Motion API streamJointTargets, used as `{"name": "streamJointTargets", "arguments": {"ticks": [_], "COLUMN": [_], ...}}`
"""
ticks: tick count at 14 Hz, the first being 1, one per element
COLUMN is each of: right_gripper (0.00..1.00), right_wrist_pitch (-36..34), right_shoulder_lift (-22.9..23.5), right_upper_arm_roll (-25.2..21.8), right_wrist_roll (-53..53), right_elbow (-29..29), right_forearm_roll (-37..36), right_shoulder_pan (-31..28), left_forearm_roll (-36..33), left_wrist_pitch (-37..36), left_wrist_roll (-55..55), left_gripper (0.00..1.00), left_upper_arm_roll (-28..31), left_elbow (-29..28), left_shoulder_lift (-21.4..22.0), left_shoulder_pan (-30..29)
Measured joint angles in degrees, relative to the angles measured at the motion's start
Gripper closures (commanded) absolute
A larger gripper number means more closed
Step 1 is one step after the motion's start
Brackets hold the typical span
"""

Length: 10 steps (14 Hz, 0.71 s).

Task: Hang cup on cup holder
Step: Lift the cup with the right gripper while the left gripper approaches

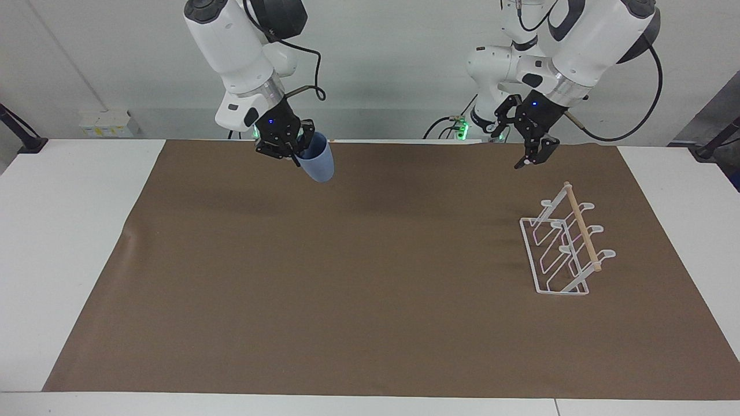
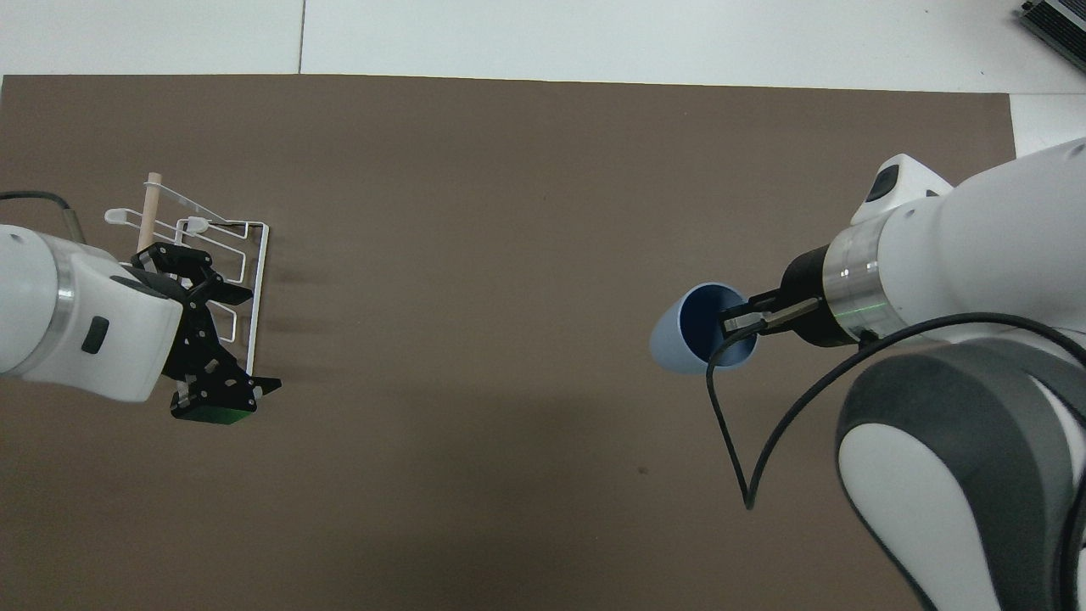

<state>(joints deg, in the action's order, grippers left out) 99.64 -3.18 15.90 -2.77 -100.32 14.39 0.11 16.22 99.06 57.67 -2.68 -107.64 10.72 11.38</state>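
Observation:
The light-blue cup (image 1: 321, 164) hangs tilted in my right gripper (image 1: 295, 153), which is shut on its rim, one finger inside it. It is up in the air over the brown mat, near the middle. In the overhead view the cup (image 2: 679, 339) shows its open mouth toward the right gripper (image 2: 738, 321). The white wire cup holder (image 1: 563, 248) with its wooden dowel (image 1: 581, 231) stands on the mat toward the left arm's end. My left gripper (image 1: 514, 144) is open and empty in the air beside the holder; from overhead the left gripper (image 2: 254, 339) partly covers the holder (image 2: 246, 246).
A brown mat (image 1: 370, 277) covers most of the white table (image 1: 63, 242). A loose black cable (image 2: 730, 441) loops down from the right wrist.

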Motion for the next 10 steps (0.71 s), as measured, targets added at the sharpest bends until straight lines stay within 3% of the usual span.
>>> {"name": "streamJointTargets", "arguments": {"ticks": [3,6,10], "right_gripper": [1.0,1.0,1.0], "right_wrist_pitch": [0.03,0.75,6.07], "right_shoulder_lift": [-0.16,-0.28,-0.31], "right_upper_arm_roll": [0.12,0.18,0.21], "right_wrist_roll": [0.0,0.0,-0.15], "right_elbow": [0.01,0.02,0.01], "right_forearm_roll": [0.28,6.18,8.44], "right_shoulder_pan": [3.29,4.97,6.56], "left_forearm_roll": [4.89,7.47,10.54], "left_wrist_pitch": [5.15,7.95,13.13], "left_wrist_roll": [0.35,0.64,1.7], "left_gripper": [0.0,0.0,0.0], "left_upper_arm_roll": [-0.07,-0.2,-0.21], "left_elbow": [-3.51,-4.8,-8.55], "left_shoulder_lift": [1.37,2.21,3.68], "left_shoulder_pan": [1.84,3.87,6.85]}}
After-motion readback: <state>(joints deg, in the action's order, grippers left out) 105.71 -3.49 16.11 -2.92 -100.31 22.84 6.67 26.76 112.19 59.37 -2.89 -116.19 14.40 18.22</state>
